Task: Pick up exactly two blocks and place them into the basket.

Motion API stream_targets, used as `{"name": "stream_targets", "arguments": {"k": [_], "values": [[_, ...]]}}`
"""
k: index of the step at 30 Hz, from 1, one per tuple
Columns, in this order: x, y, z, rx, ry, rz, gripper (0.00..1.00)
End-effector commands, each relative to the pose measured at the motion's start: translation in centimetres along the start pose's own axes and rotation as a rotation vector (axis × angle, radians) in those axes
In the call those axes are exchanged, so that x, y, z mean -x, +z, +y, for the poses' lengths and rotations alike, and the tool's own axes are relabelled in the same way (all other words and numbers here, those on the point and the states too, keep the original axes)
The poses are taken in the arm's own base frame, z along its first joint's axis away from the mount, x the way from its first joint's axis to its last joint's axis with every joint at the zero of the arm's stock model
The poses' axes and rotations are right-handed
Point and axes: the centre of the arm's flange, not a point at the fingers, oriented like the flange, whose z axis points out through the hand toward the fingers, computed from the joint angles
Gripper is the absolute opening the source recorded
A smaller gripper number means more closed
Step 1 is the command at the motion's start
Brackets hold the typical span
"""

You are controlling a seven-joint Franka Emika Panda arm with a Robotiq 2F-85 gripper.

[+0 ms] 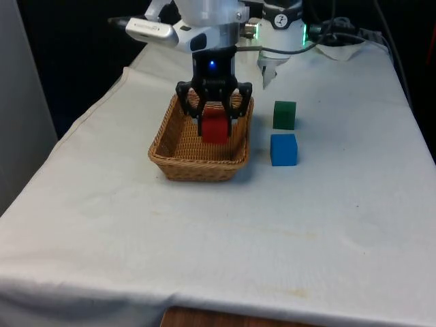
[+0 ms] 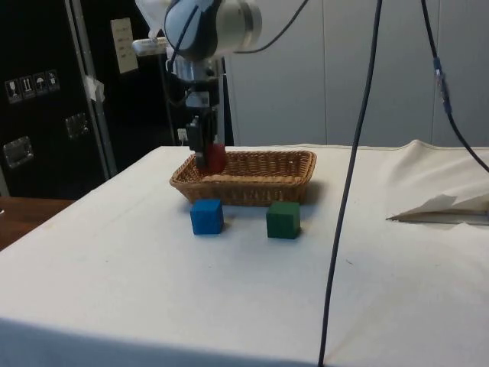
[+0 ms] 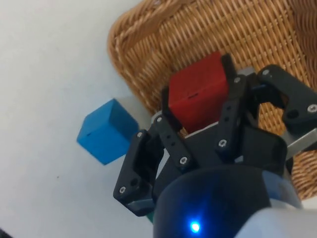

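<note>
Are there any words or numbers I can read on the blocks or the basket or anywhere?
None can be read.
Red block, blue block, green block, basket: no text.
Cabinet stickers: symbols too small to read.
Paper sheet on cabinet: print too blurred to read.

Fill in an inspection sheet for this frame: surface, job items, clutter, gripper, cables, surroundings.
Surface: table under a white cloth, faint stains near the front edge.
Job items: oblong woven wicker basket; red cube block held above the basket's inside; blue cube block and green cube block on the cloth beside the basket, on the front view's right, apart from each other.
Clutter: folded white paper or cloth near the table's robot end.
Gripper: black two-finger gripper shut on the red cube block, over the basket.
Cables: dark cables hang across the side view; more lie at the table's far end.
Surroundings: black curtains; dark cabinets.
</note>
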Motion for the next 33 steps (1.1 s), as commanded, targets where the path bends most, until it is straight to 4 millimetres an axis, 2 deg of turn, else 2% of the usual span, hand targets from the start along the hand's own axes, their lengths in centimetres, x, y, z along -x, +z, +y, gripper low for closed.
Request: {"name": "stream_targets", "arguments": {"k": [1, 3, 8, 14, 15, 16, 20, 21, 22, 23, 24, 25, 32, 33], "values": [[0.0, 0.4, -0.1, -0.002, 0.002, 0.015, 0.00], [0.1, 0.3, 0.0, 0.003, 0.002, 0.002, 0.00], [0.7, 2.2, 0.1, 0.015, 0.012, 0.029, 0.00], [0.8, 2.1, 0.7, 0.003, 0.016, 0.035, 0.03], [0.8, 2.1, 0.7, 0.001, 0.016, 0.035, 0.09], [0.8, 2.1, 0.8, -0.002, 0.016, 0.035, 0.22], [0.9, 2.0, 0.9, -0.006, 0.017, 0.037, 0.60], [0.8, 1.9, 0.9, -0.006, 0.017, 0.037, 0.79], [0.9, 2.1, 1.0, 0.006, 0.019, 0.032, 0.89], [0.8, 2.0, 0.9, -0.007, 0.017, 0.037, 0.89], [0.8, 2.0, 0.9, -0.007, 0.017, 0.037, 0.97], [0.9, 1.9, 1.0, -0.007, 0.017, 0.037, 1.00], [0.9, 2.1, 1.0, 0.002, 0.020, 0.035, 1.00], [0.8, 1.5, 1.0, -0.007, 0.017, 0.038, 1.00]]}}
